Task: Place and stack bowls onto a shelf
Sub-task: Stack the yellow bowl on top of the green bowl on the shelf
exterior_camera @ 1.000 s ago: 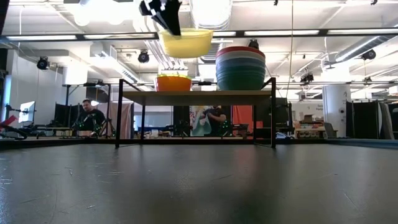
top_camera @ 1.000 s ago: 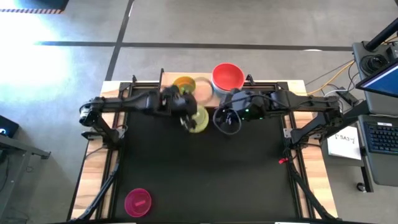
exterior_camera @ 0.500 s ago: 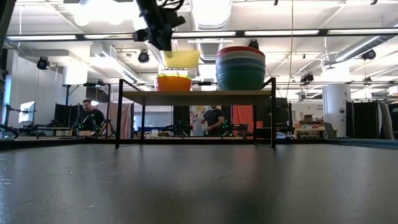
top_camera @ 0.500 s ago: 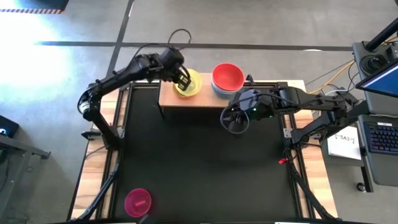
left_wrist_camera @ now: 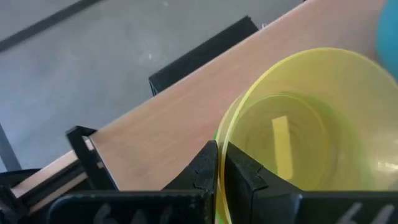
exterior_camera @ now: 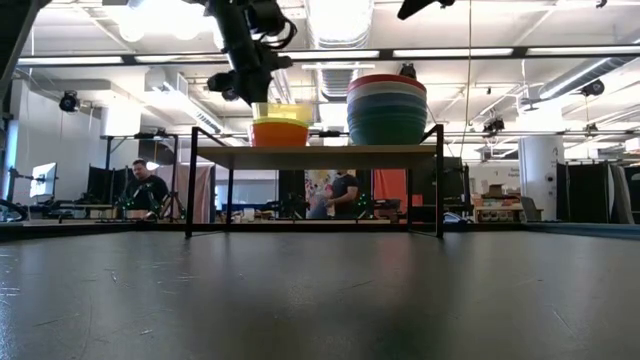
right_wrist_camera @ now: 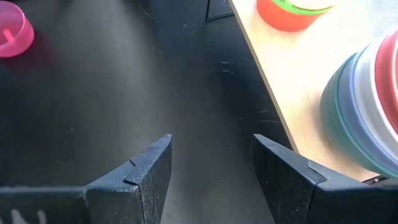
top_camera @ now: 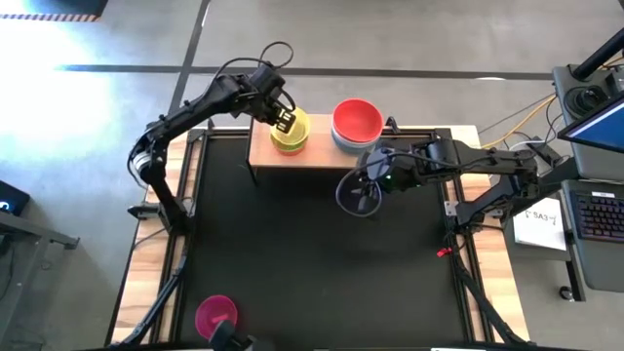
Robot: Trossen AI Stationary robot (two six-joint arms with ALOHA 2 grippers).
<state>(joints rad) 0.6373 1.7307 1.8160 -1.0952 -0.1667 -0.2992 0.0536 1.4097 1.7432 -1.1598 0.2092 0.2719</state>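
Magenta is the one bowl still off the shelf: the magenta bowl (top_camera: 215,316) sits alone near the front left corner of the black tabletop (top_camera: 312,263), well apart from everything else. Right of that bowl, my left gripper (top_camera: 284,123) is clenched on the rim of the yellow-green bowl (top_camera: 292,132), lowering it into the small stack on the left half of the shelf (top_camera: 261,154), where the orange-red bowl (exterior_camera: 279,134) is at the bottom and a green rim shows above it. I judge this the placing step. Next I should settle the yellow-green bowl level in the nest, then let go and lift straight up so my fingers do not tip the stack toward the shelf's back edge. Further right, the large stack topped by the red bowl (top_camera: 357,120) stands just beside it, so I have little side room. My right gripper (top_camera: 359,194), released and empty, hovers over bare tabletop in front of the shelf, with plenty of room toward the magenta bowl.
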